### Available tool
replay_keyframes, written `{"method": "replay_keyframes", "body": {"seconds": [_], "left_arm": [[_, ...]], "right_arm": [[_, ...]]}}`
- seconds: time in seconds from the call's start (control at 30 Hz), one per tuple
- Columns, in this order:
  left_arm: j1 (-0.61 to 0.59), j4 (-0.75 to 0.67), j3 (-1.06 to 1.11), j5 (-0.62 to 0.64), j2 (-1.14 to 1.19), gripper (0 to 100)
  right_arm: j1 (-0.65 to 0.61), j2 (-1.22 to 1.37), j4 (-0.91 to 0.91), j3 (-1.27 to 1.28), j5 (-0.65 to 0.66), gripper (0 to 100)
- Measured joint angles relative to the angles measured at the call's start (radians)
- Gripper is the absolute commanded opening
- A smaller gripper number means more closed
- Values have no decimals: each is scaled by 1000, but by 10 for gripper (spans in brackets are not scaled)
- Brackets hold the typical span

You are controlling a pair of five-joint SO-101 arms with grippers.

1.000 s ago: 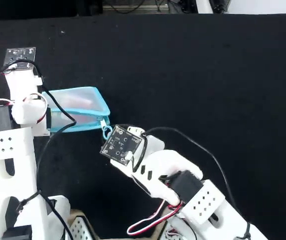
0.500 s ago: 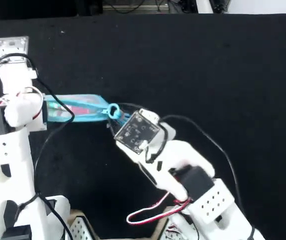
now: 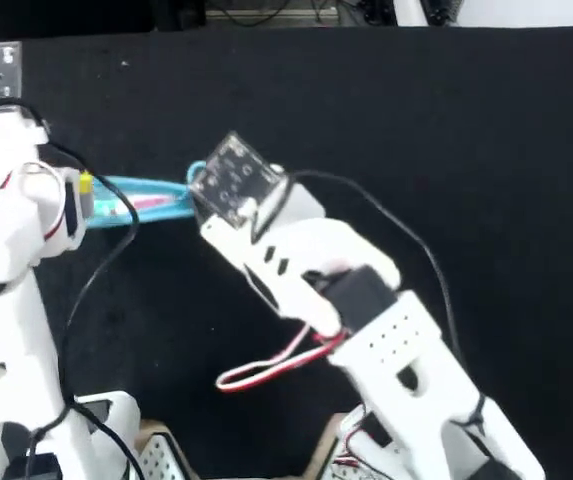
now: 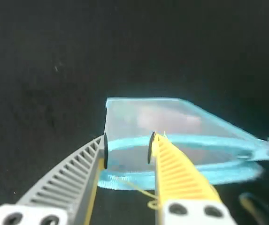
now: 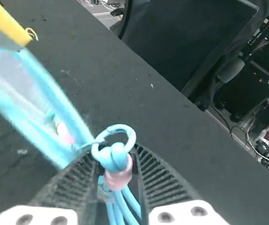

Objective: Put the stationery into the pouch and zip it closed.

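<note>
The high camera looks steeply down over the black table (image 3: 446, 120) from the arms' side. Each wrist camera sits close behind its own fingers. The left gripper (image 4: 127, 149) faces the pouch (image 4: 172, 117) side-on, and the right gripper (image 5: 116, 161) looks past the pull cord (image 5: 117, 151) along the table toward the room beyond. All three views share the pouch.

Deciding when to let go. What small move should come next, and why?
Probably lay the pouch flat on the table first: the left gripper is open and only the right gripper holds it, by the zip cord, and its mouth looks open.
</note>
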Motion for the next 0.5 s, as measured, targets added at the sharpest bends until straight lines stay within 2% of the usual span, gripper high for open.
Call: {"method": "replay_keyframes", "body": {"seconds": [0.13,0.23,0.5], "left_arm": [[0,35,-64,-3,-103,166],[0,52,-58,-58,-175,166],[0,46,238,-212,-311,166]], "right_arm": [[3,84,5,-97,-3,11],[2,144,40,-178,-3,11],[2,227,175,-370,-3,11]]}}
